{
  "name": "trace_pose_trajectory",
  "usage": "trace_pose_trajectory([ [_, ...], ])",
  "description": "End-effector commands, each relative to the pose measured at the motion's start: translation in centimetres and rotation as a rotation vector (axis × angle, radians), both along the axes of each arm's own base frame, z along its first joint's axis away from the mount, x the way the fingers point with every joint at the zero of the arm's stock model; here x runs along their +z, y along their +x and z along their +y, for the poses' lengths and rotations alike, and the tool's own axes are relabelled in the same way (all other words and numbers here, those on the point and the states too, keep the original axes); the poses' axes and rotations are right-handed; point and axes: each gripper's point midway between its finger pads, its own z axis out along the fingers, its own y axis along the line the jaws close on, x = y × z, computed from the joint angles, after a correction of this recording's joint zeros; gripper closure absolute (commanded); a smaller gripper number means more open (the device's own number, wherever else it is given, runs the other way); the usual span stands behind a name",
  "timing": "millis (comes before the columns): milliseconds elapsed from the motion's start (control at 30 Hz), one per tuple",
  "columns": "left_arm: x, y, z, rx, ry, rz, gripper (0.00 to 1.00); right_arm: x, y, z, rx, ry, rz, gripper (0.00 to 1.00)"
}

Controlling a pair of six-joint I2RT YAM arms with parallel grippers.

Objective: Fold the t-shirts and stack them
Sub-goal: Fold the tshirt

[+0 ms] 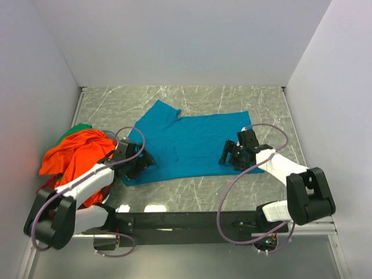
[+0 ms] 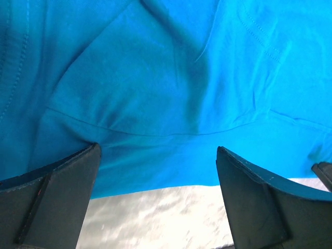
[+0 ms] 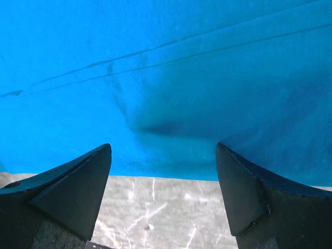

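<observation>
At the left side of the worktop (image 1: 197,195) the orange shirt (image 1: 78,154) lay in a loose heap, and a green shirt (image 1: 78,129) showed a little behind it. This heap was crumpled, not folded, so I judged these shirts were not yet started.

The left arm (image 1: 87,180) reached beside the heap to the near left corner of the teal shirt (image 1: 192,145). In the left wrist view the left jaws stood wide open and held nothing. The near edge of the shirt lay just ahead, between them, with bare worktop below.

The teal shirt was in the middle of the worktop, spread out and mostly flat, with some small wrinkles. Its near side was already folded over towards the middle.

The right arm (image 1: 279,165) was at the near right edge of the same shirt. The right jaws were also wide open and empty, with the edge just ahead of them.

In my judgement the task was at its beginning: the first shirt was partly folded and both arms were ready to take its near edge. The rest of the folding and the stacking remained to do.
</observation>
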Motion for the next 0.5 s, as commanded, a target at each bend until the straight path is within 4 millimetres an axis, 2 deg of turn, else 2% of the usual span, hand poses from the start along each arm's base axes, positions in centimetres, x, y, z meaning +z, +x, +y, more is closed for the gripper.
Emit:
trace_pose_trajectory([
  [0,-1.7,-3.9,1.1,0.047,0.016,0.119,0.0,-2.5,-5.7,-1.3,-0.025,-0.032,0.183,0.12],
  [167,-2.1,-5.9,1.7,0.079,0.002,0.148,0.01,-2.6,-7.4,-1.9,-0.05,-0.037,0.2,0.12],
  [300,-2.6,-7.6,2.2,0.096,0.011,0.197,0.0,-1.7,-8.0,-2.2,-0.072,-0.036,0.174,0.12],
  [400,-2.4,-8.2,2.4,0.106,0.016,0.219,0.0,-1.1,-8.7,-2.5,-0.075,-0.042,0.177,0.12],
  [433,-2.5,-8.9,2.7,0.108,0.029,0.248,0.0,-0.9,-8.8,-2.3,-0.072,-0.027,0.175,0.12],
  [467,-1.9,-8.8,2.6,0.104,0.022,0.233,0.0,-0.8,-8.8,-1.9,-0.065,-0.008,0.168,0.12],
])
